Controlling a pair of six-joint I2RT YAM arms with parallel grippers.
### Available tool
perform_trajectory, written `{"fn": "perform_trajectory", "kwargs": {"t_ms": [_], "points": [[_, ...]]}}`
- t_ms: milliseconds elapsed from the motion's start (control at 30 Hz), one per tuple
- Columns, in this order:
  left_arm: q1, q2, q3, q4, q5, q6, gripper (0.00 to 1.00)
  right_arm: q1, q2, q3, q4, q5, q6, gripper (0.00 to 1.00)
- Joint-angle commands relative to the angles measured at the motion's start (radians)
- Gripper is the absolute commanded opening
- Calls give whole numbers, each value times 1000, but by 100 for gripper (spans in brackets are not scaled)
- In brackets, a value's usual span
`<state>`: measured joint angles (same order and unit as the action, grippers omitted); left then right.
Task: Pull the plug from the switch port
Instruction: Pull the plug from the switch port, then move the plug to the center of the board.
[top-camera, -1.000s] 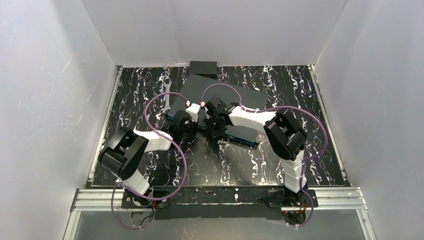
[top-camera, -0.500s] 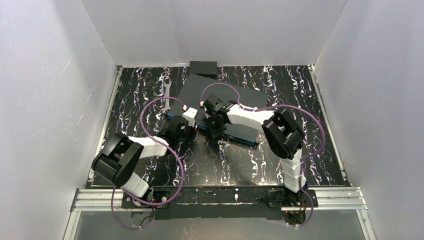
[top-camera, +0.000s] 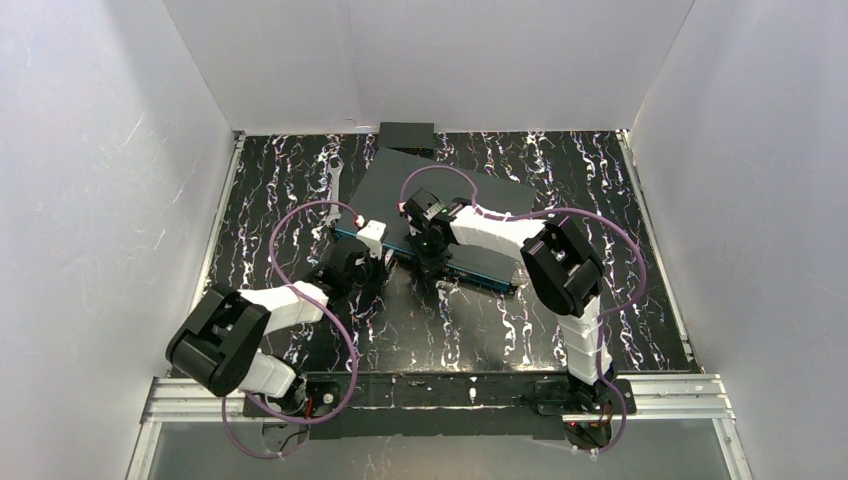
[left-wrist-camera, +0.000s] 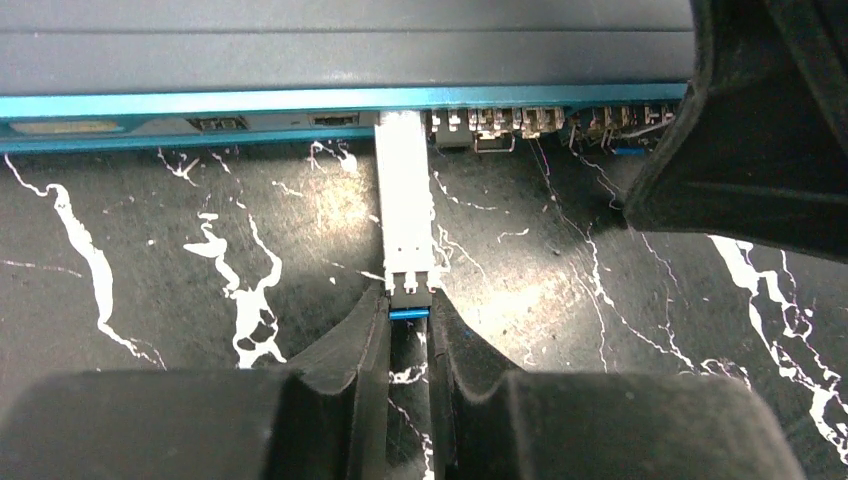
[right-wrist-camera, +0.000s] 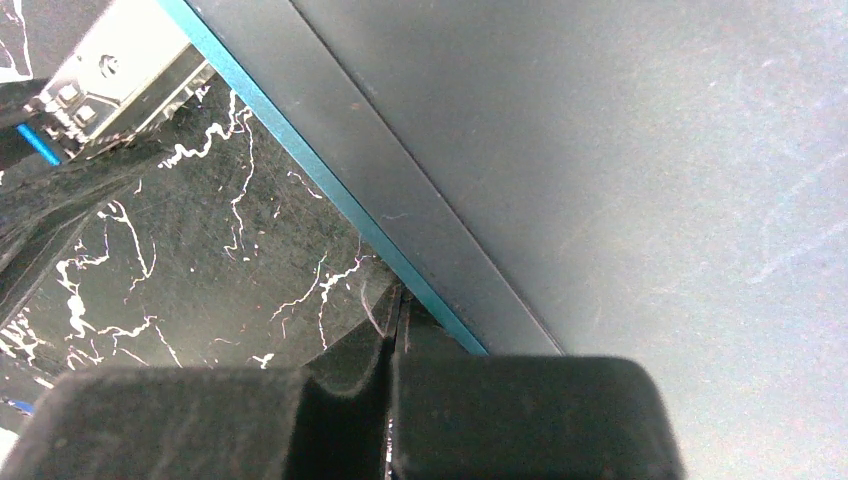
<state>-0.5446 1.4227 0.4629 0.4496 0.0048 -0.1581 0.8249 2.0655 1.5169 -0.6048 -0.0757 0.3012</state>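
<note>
Left gripper (left-wrist-camera: 408, 318) fingers clamped on plug (left-wrist-camera: 405, 210) near end; plug tip at switch (left-wrist-camera: 300, 55) face. Right gripper (right-wrist-camera: 397, 322) fingers together at switch edge.

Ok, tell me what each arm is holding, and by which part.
Left jaws: the silver rectangular metal plug, pinched at its near, blue-tabbed end. Right jaws: nothing; shut, beside the flat dark grey metal switch.

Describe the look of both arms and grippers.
The left arm and right arm have white link shells and chunky black joint housings. A thin purple cable loops along each. The left gripper and right gripper have matte black tapering fingers.
</note>
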Motion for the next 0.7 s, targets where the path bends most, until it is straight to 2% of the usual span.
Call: {"fn": "perform_trajectory", "kwargs": {"t_ms": [0,100,200,367,467,667], "points": [[6,-54,-20,-55,-7,-35,0,-48,50,25,153,148,-16,1],[6,-27,8,-80,49,-20,0,-48,47,23,158,137,-19,1],[6,-2,46,-127,64,-14,36,-48,43,23,160,130,-20,1],[6,-22,48,-136,32,-22,60,-49,38,17,164,126,-22,1],[6,-37,51,-153,25,-28,66,-49,38,17,165,123,-24,1],[6,-68,105,-254,-20,-42,65,-49,37,14,166,116,-24,1]]}}
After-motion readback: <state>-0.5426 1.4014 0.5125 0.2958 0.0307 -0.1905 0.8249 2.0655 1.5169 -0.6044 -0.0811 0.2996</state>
